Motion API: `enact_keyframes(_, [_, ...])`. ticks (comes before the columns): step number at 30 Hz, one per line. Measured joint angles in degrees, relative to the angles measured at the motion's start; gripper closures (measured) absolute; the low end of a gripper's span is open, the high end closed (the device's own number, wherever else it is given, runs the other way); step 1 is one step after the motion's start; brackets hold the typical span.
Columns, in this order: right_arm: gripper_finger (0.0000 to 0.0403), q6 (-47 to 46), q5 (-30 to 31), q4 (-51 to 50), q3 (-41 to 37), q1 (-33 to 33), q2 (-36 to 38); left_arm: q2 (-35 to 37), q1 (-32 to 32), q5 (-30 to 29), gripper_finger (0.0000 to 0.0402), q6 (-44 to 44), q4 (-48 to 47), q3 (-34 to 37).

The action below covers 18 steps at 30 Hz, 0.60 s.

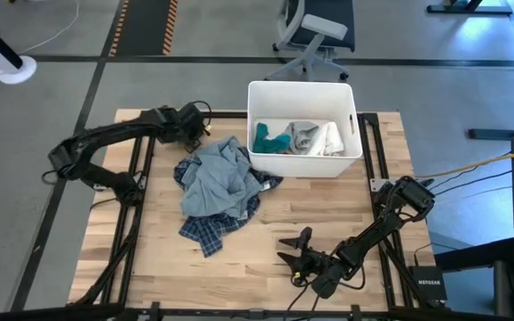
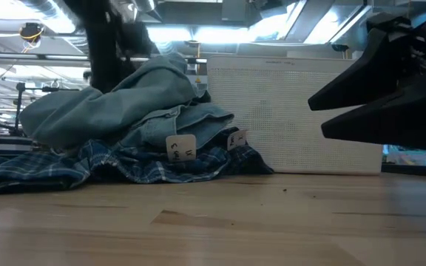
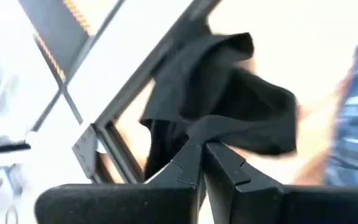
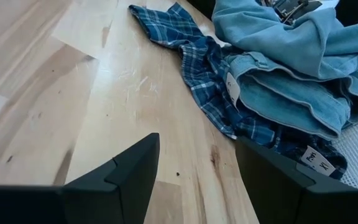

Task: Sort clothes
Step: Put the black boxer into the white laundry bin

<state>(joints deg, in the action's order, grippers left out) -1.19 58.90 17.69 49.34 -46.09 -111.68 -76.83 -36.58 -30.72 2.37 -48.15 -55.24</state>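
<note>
Risk of a slipped pinch on the black garment.
Near the front edge of the surface [image 1: 150, 276] the right pincer [image 1: 294, 250] waited open; beyond the blue-grey and plaid pile [image 1: 221, 192], the left pincer [image 3: 202, 149] was closed on the black garment [image 3: 229, 99], whose thin fold could pull free in transit.

Even overhead light; in the high view we note only soft shadows on the table [image 1: 150, 259]. Ceiling lights [image 2: 198, 33] glare in the low view, silhouetting the near dark arm. Left wrist view is motion-blurred and overexposed around the black garment [image 3: 229, 99]. Right wrist view is sharp.
</note>
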Motion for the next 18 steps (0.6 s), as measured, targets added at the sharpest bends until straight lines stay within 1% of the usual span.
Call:
enact_keyframes(7, [0.0171, 0.0, 0.0, 0.1, 0.0, 0.0, 0.0, 11.4, 7.9, -0.2, 0.0397, 3.6, -9.9, -8.7])
enact_keyframes(12, [0.0171, 0.0, 0.0, 0.4, 0.0, 0.0, 0.0, 18.0, 14.8, -0.3, 0.0399, 9.1, -17.2, -15.2])
enact_keyframes(14, [0.0171, 0.0, 0.0, 0.7, 0.0, 0.0, 0.0, 20.3, 18.5, -0.1, 0.0398, 10.7, -17.0, -16.9])
enact_keyframes(18, [0.0171, 0.0, 0.0, 0.7, 0.0, 0.0, 0.0, 23.2, 25.3, 2.3, 0.0399, 12.2, -13.0, -19.0])
